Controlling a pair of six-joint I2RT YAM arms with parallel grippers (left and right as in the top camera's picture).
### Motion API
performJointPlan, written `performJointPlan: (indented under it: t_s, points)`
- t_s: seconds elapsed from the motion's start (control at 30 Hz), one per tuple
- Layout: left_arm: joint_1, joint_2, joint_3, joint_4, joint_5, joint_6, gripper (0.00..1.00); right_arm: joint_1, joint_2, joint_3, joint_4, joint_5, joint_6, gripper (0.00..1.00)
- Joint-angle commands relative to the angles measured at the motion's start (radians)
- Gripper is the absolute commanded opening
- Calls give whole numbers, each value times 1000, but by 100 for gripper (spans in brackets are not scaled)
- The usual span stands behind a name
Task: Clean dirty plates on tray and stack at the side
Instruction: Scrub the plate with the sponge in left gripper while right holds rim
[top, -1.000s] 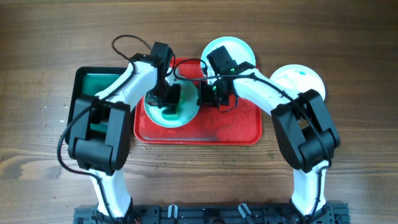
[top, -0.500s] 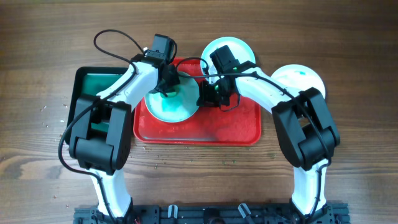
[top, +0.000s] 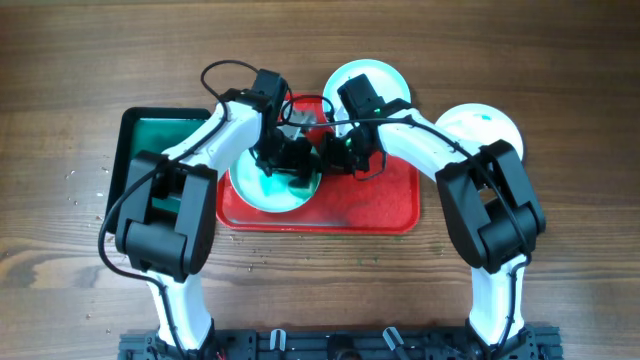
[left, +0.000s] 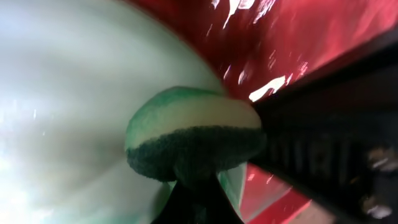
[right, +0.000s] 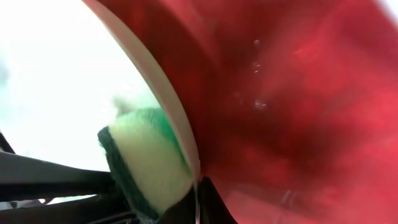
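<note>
**Me:** Red plastic tray (top: 385, 205) lies beneath both my grippers in the overhead view, on a wooden table (top: 560, 290). An aqua plate (top: 250, 188) sits on the tray's left end, directly under my left gripper (top: 290, 160). My right gripper (top: 338, 152) reaches it at its right edge.

**Listener:** Where are the other plates?

**Me:** A second aqua plate (top: 380, 78) lies just past my right gripper, at the tray's far rim. A white plate (top: 485, 125) lies off the tray, beside my right arm. A dark green tray (top: 150, 135) sits outside my left arm.

**Listener:** And the left wrist camera?

**Me:** My left gripper is clamped on a sponge (left: 193, 140), pale on top and dark green below, pressed against the aqua plate. Wet red tray shows beyond it, and a blurred black shape sits to the right.

**Listener:** The right wrist camera?

**Me:** My right gripper is pinched onto the aqua plate's rim. The rim curves down between two dark fingertips (right: 210, 208), both visible. The sponge sits just left of the rim, and the red tray fills the right.
</note>
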Motion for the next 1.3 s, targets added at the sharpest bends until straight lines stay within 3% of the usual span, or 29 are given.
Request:
performJointPlan:
  t_s: [0.0, 0.13, 0.27, 0.37, 0.5, 0.63, 0.9, 1.07, 1.27]
  points:
    - [35, 21, -5, -51, -183, 13, 4, 3, 18, 2, 8, -18, -19, 4]
    - [73, 21, -5, -52, -547, -193, 4, 3, 18, 2, 9, -18, -19, 4]
    - [85, 21, -5, -44, -802, -343, 4, 3, 18, 2, 9, -18, -19, 4]
    - [85, 21, -5, -9, -879, -370, 4, 3, 18, 2, 9, -18, -19, 4]
    - [84, 21, -5, 90, -864, -377, 4, 3, 18, 2, 8, -18, -19, 4]
    - [74, 21, -5, 172, -758, -376, 4, 3, 18, 2, 11, -18, -18, 4]
    - [41, 21, -5, 267, -3, -115, 4, 3, 18, 2, 12, -18, -20, 4]
    - [2, 21, -5, 220, 101, -95, 4, 3, 18, 2, 9, -19, -21, 4]
    - [-21, 21, -5, 16, 177, 130, 4, 3, 18, 2, 9, -19, -21, 4]
